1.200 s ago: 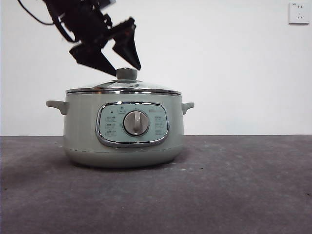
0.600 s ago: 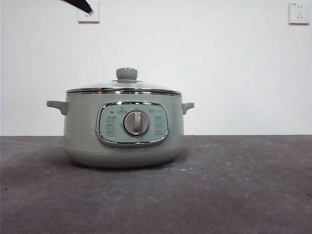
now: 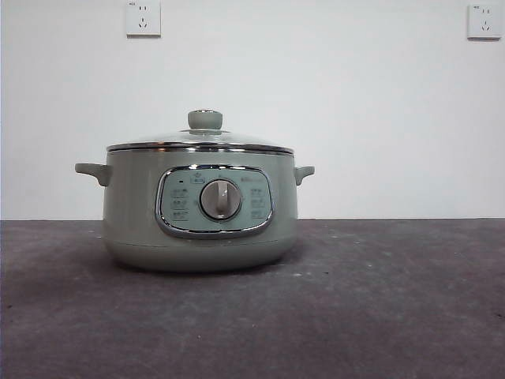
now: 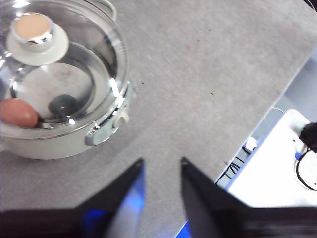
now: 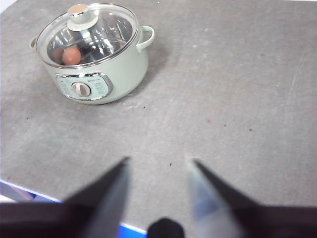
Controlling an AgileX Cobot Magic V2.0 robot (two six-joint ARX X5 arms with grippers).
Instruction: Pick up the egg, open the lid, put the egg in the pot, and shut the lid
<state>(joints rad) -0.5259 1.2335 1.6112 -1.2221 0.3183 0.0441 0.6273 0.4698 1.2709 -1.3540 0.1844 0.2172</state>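
The sage-green pot [image 3: 200,237] stands on the grey table with its glass lid [image 3: 200,142] seated on the rim, knob on top. Through the glass the reddish-brown egg [image 5: 72,56] lies inside the pot, also visible as the egg [image 4: 18,113] in the left wrist view under the lid [image 4: 94,54]. My left gripper [image 4: 162,171] is open, up above the table beside the pot [image 4: 74,144], holding nothing. Nearer the front edge of the table my right gripper [image 5: 158,166] is open and empty, well clear of the pot [image 5: 106,79]. Neither gripper shows in the front view.
Two wall sockets [image 3: 143,17] [image 3: 483,20] sit on the white wall behind. The table's edge [image 4: 277,106] and a white surface with cables [image 4: 282,163] lie beyond it in the left wrist view.
A gripper that hung open just above the lid's knob rose up and left, and has now left the front view entirely. The pot and lid stayed put.
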